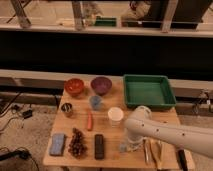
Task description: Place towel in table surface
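- One raised camera looks forward and down over the bench (79,119) from its near side.
- Mid-range: the whole bench fits.
- The claw (129,143) shows low, near the front edge.

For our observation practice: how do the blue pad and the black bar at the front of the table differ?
The blue pad is light blue; the black bar is black. The pad is wider, the bar narrower. The pad lies at the left end, the bar nearer the gripper, which is down at the towel. Both are rectangular and lie flat.
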`<state>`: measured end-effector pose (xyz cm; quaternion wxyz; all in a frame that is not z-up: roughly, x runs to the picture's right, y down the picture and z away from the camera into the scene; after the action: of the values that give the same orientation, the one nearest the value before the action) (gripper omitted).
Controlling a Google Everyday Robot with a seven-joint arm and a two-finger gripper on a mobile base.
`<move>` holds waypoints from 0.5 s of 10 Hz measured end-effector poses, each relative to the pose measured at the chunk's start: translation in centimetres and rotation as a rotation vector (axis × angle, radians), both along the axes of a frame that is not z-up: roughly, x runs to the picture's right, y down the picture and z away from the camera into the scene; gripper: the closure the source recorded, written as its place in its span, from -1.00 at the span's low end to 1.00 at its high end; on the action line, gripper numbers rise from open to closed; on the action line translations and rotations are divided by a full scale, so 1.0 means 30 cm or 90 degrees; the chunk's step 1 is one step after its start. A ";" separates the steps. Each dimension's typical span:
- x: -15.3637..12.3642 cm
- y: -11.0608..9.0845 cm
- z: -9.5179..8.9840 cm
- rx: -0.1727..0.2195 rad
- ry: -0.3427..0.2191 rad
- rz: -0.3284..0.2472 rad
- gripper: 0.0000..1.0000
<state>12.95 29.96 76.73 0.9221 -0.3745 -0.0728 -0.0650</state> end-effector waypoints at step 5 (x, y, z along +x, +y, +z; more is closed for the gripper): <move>0.007 -0.164 -0.111 0.027 -0.027 0.042 1.00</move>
<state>13.16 25.04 73.40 0.9297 -0.3510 -0.1028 -0.0440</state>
